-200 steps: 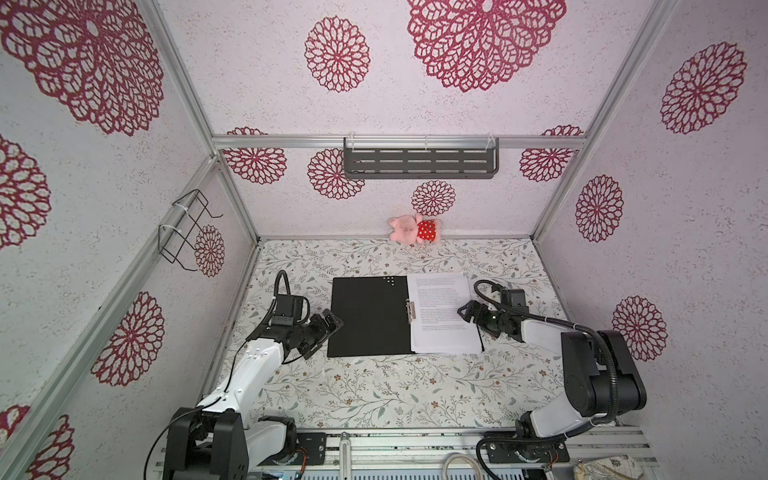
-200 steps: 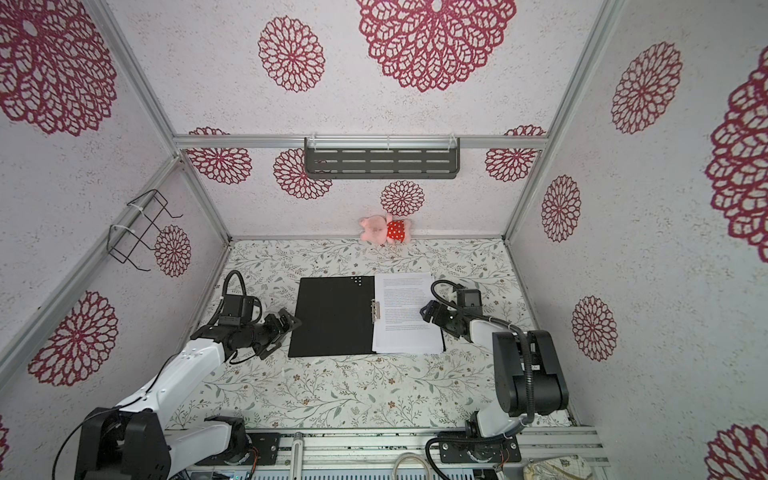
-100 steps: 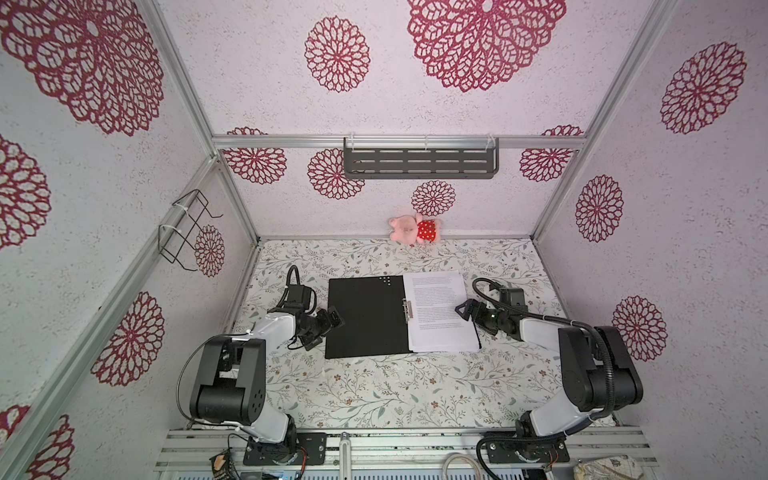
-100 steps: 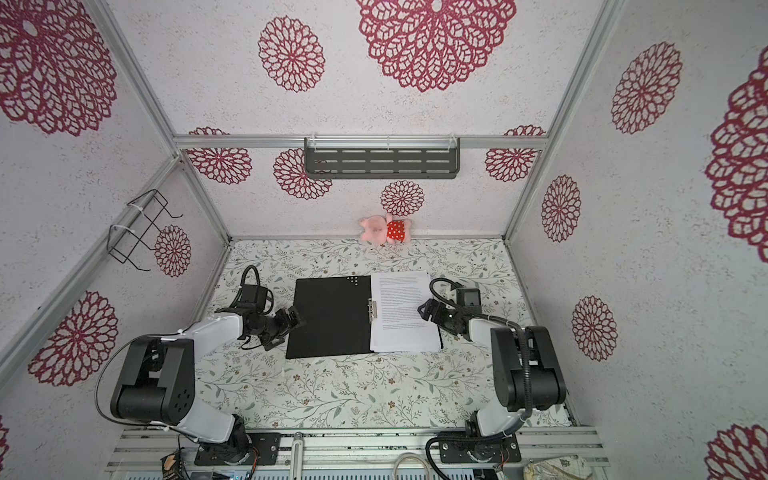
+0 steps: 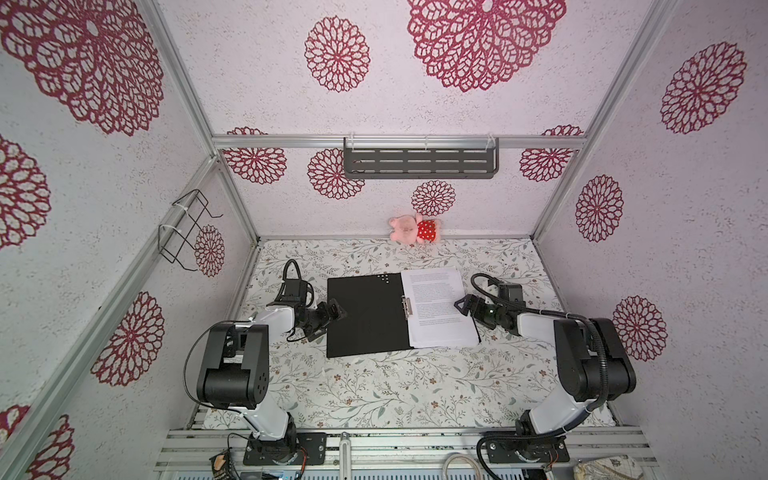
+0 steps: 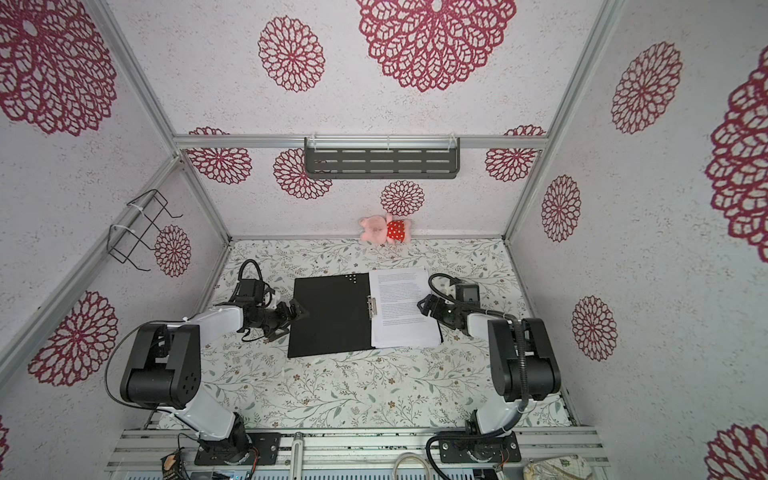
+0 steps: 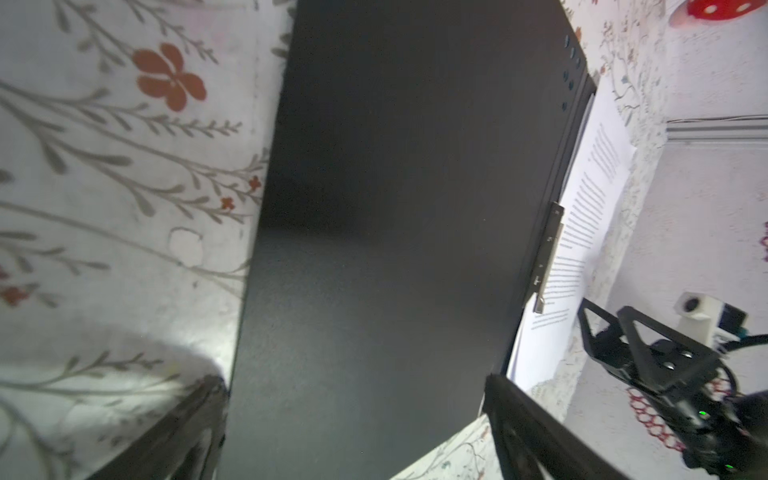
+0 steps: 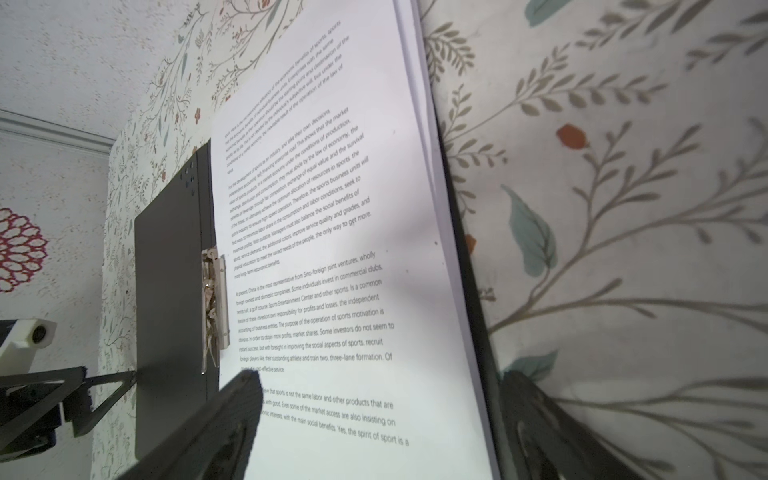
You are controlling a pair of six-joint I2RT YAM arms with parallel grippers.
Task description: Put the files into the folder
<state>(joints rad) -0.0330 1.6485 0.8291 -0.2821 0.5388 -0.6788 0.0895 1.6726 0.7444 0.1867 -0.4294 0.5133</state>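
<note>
The folder (image 5: pixel 365 316) lies open on the table with its black inside up and a metal clip (image 5: pixel 406 306) at the spine. The files (image 5: pixel 440 307), white sheets of dense print, lie stacked on its right half. My left gripper (image 5: pixel 329 321) is open at the folder's left edge; in the left wrist view its jaws straddle the black cover (image 7: pixel 395 228), gripping nothing. My right gripper (image 5: pixel 466 309) is open at the files' right edge. In the right wrist view one of its fingers (image 8: pixel 232 415) hovers over the top sheet (image 8: pixel 324 249) and the other lies past the folder's edge.
A pink plush toy in a red dress (image 5: pixel 413 228) lies against the back wall. A grey shelf (image 5: pixel 419 163) hangs above it and a wire rack (image 5: pixel 187 228) on the left wall. The floral tablecloth (image 5: pixel 374 386) stretches in front of the folder.
The left arm has folded its elbow back, and its gripper has closed in on the folder's left edge. The right gripper has barely moved. Both stay open.
</note>
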